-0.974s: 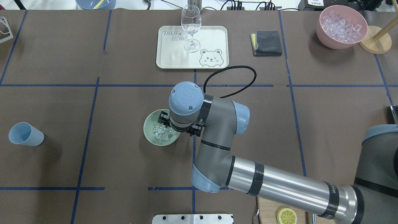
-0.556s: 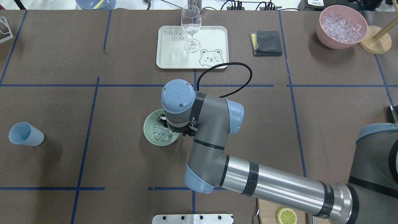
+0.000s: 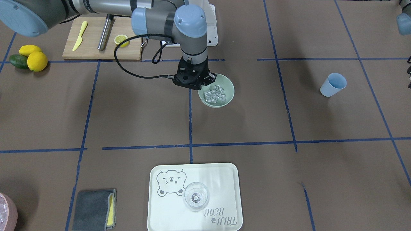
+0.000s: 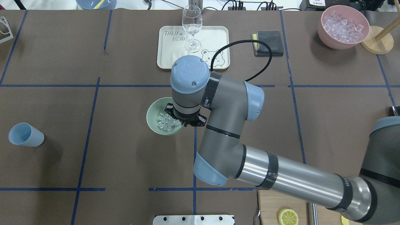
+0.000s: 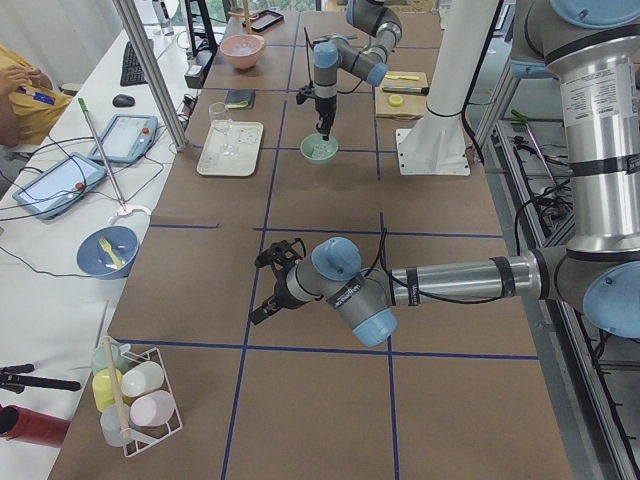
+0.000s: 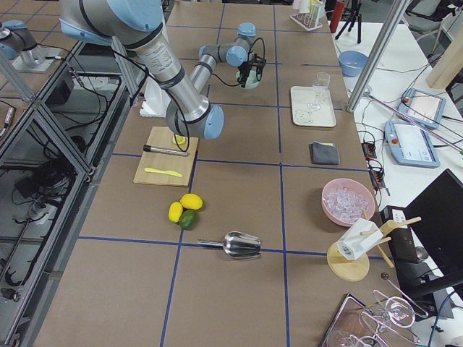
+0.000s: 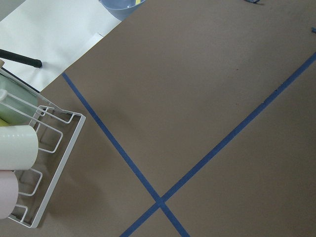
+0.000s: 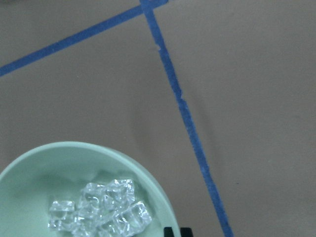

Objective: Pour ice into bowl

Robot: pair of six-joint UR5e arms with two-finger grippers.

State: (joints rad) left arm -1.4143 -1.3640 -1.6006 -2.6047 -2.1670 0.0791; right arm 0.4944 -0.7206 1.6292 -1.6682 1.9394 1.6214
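Clear, glassy ice (image 4: 166, 121) cubes in smooth sage-green bowl (image 4: 153, 113)

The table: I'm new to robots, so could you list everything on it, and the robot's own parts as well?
bowl: one, pale green, centre of table
ice: handful, clear, in the bowl
cup: one, pale blue, robot's left
tray: one, cream, far middle
wine glass: one, clear, on tray
cloth: one, grey-yellow, beside tray
pink bowl: one, ice-filled, far right
cutting board: one, wooden, near robot's right
knife: one, yellow, on board
lemon half: one, yellow, on board
lemons: two, yellow, beside board
green fruit: one, beside lemons
scoop: one, metal, right end
right tool: one, black, gripping bowl's rim
left tool: one, black, robot's left; state unclear
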